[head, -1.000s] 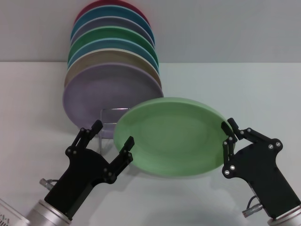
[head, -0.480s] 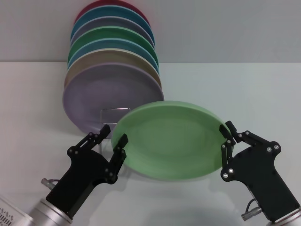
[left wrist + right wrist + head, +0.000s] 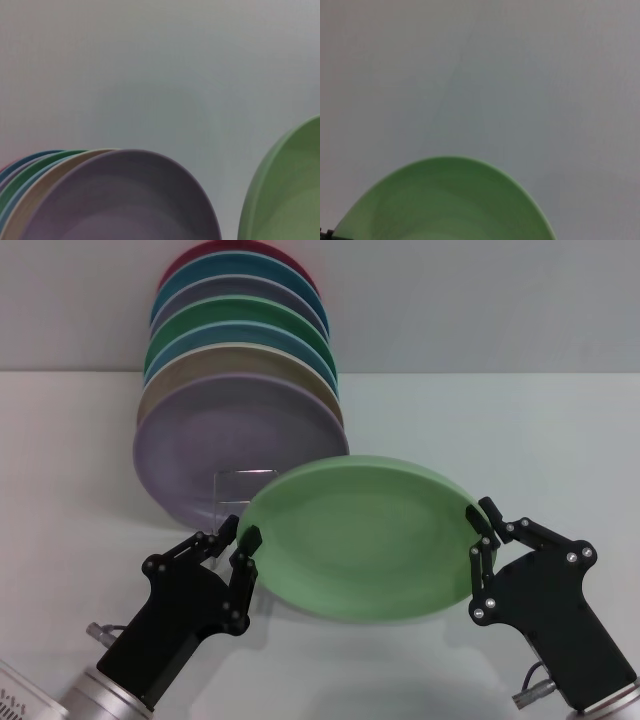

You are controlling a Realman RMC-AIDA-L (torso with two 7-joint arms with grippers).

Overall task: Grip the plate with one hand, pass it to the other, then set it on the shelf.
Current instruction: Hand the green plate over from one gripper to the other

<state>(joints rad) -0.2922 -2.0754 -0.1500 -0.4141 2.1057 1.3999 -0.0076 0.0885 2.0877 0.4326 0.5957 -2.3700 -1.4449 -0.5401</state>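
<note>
A pale green plate [image 3: 360,535] sits centre frame, clamped at one edge by the right gripper, with the left gripper [image 3: 232,543] still closing at the other. No writing is readable.

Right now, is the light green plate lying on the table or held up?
Held up: the plate hangs tilted, right gripper and left gripper at opposite rims.

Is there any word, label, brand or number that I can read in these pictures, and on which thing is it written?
None can be read. The plate, the stacked plates, the left gripper and the right gripper show no text. Tiny marks at the left arm's base are too small to read.
</note>
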